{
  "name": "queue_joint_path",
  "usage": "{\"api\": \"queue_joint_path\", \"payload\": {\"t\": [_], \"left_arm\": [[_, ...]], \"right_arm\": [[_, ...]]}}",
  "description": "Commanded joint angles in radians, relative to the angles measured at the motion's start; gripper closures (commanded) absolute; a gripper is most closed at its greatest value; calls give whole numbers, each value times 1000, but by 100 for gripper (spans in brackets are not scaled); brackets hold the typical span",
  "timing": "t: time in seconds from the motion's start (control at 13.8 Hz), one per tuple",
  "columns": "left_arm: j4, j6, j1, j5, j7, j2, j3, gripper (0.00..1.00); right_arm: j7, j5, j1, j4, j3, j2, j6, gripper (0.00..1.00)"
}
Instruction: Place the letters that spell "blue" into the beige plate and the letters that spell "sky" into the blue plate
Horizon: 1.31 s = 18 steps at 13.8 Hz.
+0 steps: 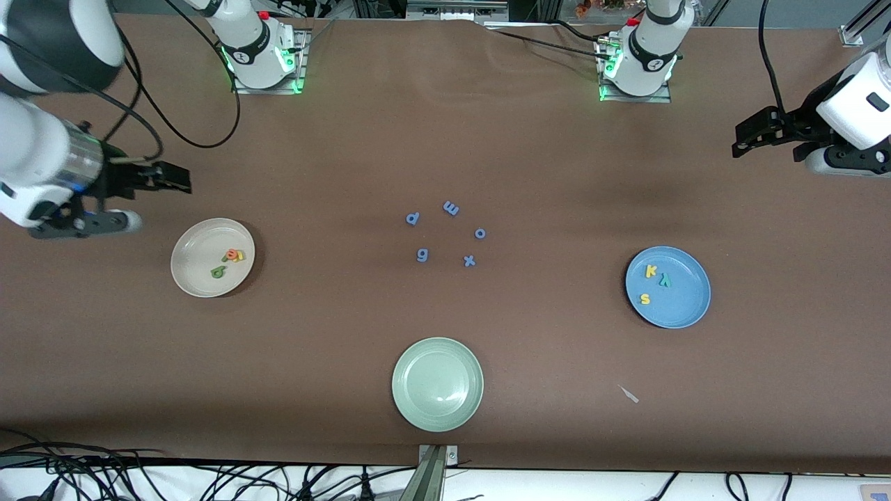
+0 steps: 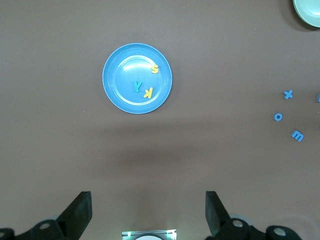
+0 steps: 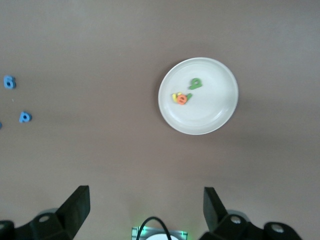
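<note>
The beige plate (image 1: 195, 257) (image 3: 215, 105) lies toward the right arm's end of the table. In it are the green b (image 1: 218, 272) (image 3: 195, 83) and a small cluster: the orange e (image 1: 230, 256) (image 3: 182, 99), the yellow u (image 3: 175, 96) and the thin green l (image 3: 188, 96). The blue plate (image 1: 686, 299) (image 2: 120, 80) toward the left arm's end holds the yellow k (image 1: 651, 271) (image 2: 148, 92), teal y (image 1: 665, 280) (image 2: 137, 86) and yellow s (image 1: 645, 299) (image 2: 155, 69). My right gripper (image 1: 170, 179) (image 3: 145, 210) hangs open and empty over bare table beside the beige plate. My left gripper (image 1: 748, 139) (image 2: 149, 212) is open and empty over the table's left-arm end.
Several blue letters lie at mid-table: p (image 1: 413, 218), m (image 1: 451, 207), o (image 1: 479, 233), g (image 1: 422, 255), x (image 1: 470, 261). A pale green plate (image 1: 437, 384) sits nearer the front camera. A small white scrap (image 1: 628, 394) lies between it and the blue plate.
</note>
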Motion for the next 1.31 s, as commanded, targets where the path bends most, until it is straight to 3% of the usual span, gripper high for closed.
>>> {"api": "queue_joint_path", "payload": {"t": [0.0, 1.23], "left_arm": [[34, -26, 3, -2, -6, 14, -3, 0], [34, -26, 5, -2, -6, 14, -3, 0]], "right_arm": [[8, -1, -62, -95, 28, -97, 54, 0], [36, -52, -86, -130, 34, -118, 78, 0]]}}
